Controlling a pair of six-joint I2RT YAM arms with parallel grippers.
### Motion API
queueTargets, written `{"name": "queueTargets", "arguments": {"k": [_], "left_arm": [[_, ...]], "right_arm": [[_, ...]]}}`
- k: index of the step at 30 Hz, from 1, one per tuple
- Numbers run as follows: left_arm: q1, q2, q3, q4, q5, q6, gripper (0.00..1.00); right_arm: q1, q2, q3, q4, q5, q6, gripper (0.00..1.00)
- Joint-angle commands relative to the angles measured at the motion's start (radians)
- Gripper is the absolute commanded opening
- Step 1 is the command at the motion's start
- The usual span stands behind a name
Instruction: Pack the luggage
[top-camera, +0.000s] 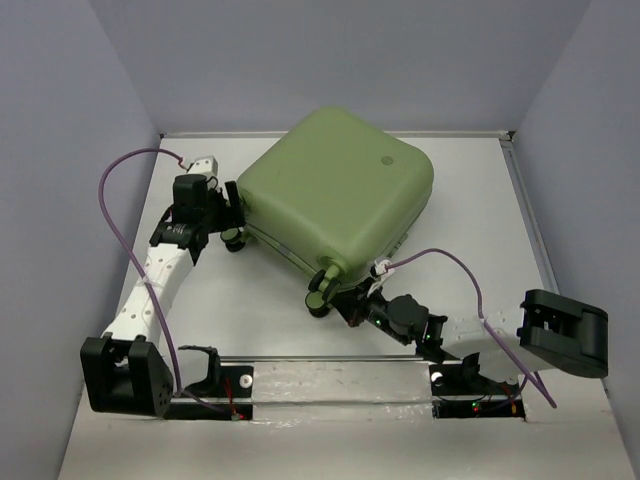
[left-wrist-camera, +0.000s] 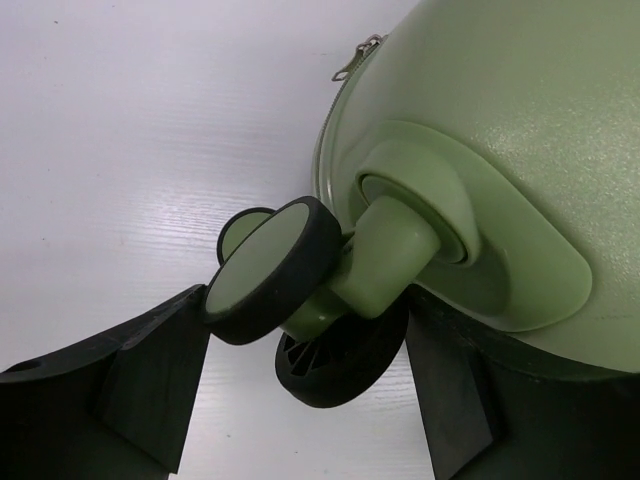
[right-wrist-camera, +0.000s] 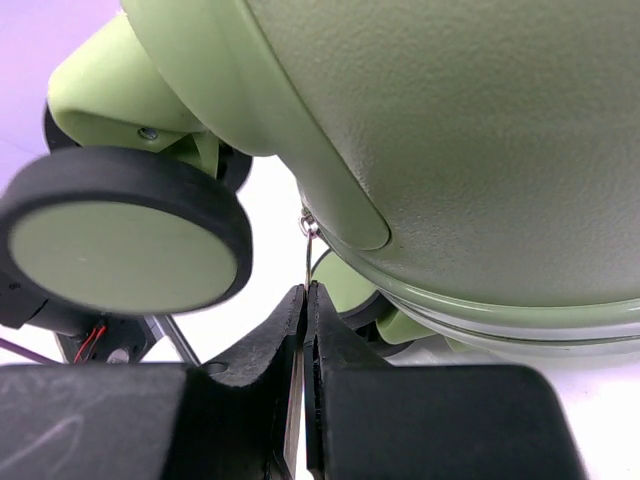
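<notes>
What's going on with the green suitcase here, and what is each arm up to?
Both arms are at the luggage, which lies on the table with its lid down. The right end effector is shut on a thin metal zipper pull at the case's near edge. The left end effector stands open around a caster wheel at the left corner; whether it touches the wheel is unclear.

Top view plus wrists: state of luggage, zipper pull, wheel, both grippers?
luggage: lid down, lying flat; how far zipped cannot be told
zipper pull: pinched by the right gripper
caster wheel: between the left gripper's fingers
left gripper: open
right gripper: shut on the zipper pull
</notes>
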Motion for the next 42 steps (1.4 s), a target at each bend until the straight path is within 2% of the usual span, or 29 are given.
{"name": "queueTargets", "arguments": {"k": [1, 2, 6, 7, 8, 9, 10, 18, 22, 24, 27, 28, 30, 33, 37, 38, 42], "left_arm": [[-0.003, 0.012, 0.063, 0.087, 0.028, 0.036, 0.83], [-0.003, 0.014, 0.059, 0.093, 0.028, 0.036, 0.83], [-0.006, 0.026, 0.050, 0.116, 0.064, 0.046, 0.69], [-0.014, 0.030, 0.057, 0.110, 0.049, 0.049, 0.69], [-0.018, 0.034, 0.062, 0.105, 0.032, 0.052, 0.73], [-0.023, 0.034, 0.065, 0.099, -0.012, 0.055, 0.88], [-0.029, 0.032, 0.068, 0.094, -0.027, 0.055, 0.98], [-0.055, -0.008, 0.065, 0.082, -0.187, 0.067, 0.99], [-0.071, 0.010, 0.050, 0.097, -0.086, 0.076, 0.99], [-0.071, 0.043, 0.050, 0.113, -0.011, 0.081, 0.91], [-0.072, 0.064, 0.059, 0.119, 0.058, 0.083, 0.73], [-0.074, 0.070, 0.057, 0.122, 0.089, 0.078, 0.50], [-0.081, 0.072, 0.050, 0.122, 0.109, 0.073, 0.25], [-0.104, 0.054, 0.028, 0.110, 0.117, 0.063, 0.06], [-0.162, 0.029, 0.001, 0.093, 0.143, 0.046, 0.06], [-0.179, 0.026, -0.013, 0.085, 0.141, 0.043, 0.06], [-0.261, 0.026, -0.030, 0.053, 0.101, 0.030, 0.06]], "right_arm": [[-0.008, -0.028, -0.014, -0.020, -0.087, 0.011, 0.07], [-0.008, -0.036, -0.016, -0.027, -0.087, 0.012, 0.07], [-0.051, -0.079, -0.033, -0.053, -0.104, 0.015, 0.07], [-0.060, -0.100, -0.037, -0.062, -0.114, 0.017, 0.07], [-0.069, -0.111, -0.045, -0.070, -0.117, 0.017, 0.07], [-0.083, -0.125, -0.047, -0.089, -0.122, 0.015, 0.07], [-0.083, -0.135, -0.048, -0.100, -0.125, 0.014, 0.07], [-0.103, -0.191, -0.042, -0.163, -0.137, -0.006, 0.07], [-0.112, -0.192, -0.044, -0.168, -0.144, -0.002, 0.07], [-0.123, -0.191, -0.039, -0.169, -0.150, -0.002, 0.07], [-0.132, -0.188, -0.034, -0.172, -0.151, -0.006, 0.07], [-0.141, -0.186, -0.031, -0.172, -0.154, -0.008, 0.07], [-0.164, -0.192, -0.021, -0.185, -0.163, -0.017, 0.07], [-0.221, -0.214, -0.002, -0.197, -0.211, -0.031, 0.07], [-0.319, -0.237, 0.024, -0.248, -0.297, -0.035, 0.07], [-0.374, -0.240, 0.039, -0.257, -0.359, -0.038, 0.07], [-0.489, -0.254, 0.090, -0.313, -0.426, -0.060, 0.07]]}}
